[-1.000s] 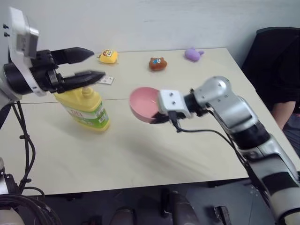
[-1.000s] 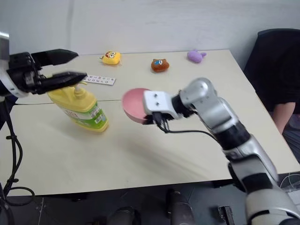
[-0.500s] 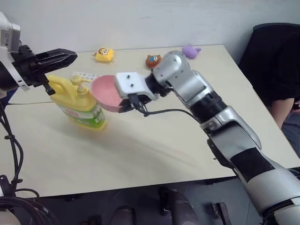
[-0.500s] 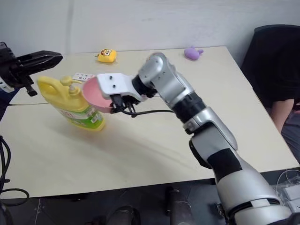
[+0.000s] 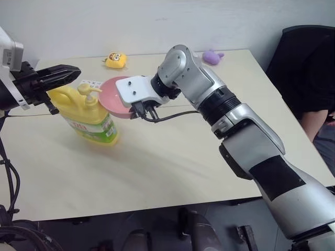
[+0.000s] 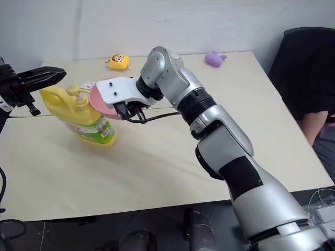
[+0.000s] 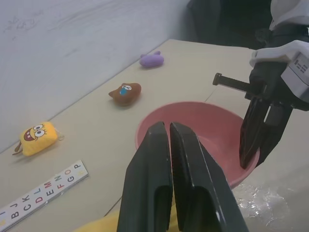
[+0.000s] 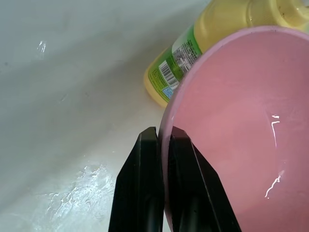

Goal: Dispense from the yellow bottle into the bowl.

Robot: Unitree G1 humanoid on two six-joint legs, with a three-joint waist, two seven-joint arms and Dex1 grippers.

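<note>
- Yellow bottle point(image 5: 91, 117) pump is being approached by the pressed-together, empty left gripper point(image 5: 73, 70), just above it.
- Bowl point(image 5: 116, 98) rim is being pinched by the right gripper point(image 8: 161, 145); it should be kept under the spout.

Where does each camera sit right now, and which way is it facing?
Head eyes: look forward and down over the table; both arms show, right claw holding the bowl beside the yellow bottle.
Left wrist: looks along the shut left claw toward the bowl.
Right wrist: looks along the right claw's fingers pinching the bowl's rim.
Shared: bowl and bottle.
</note>
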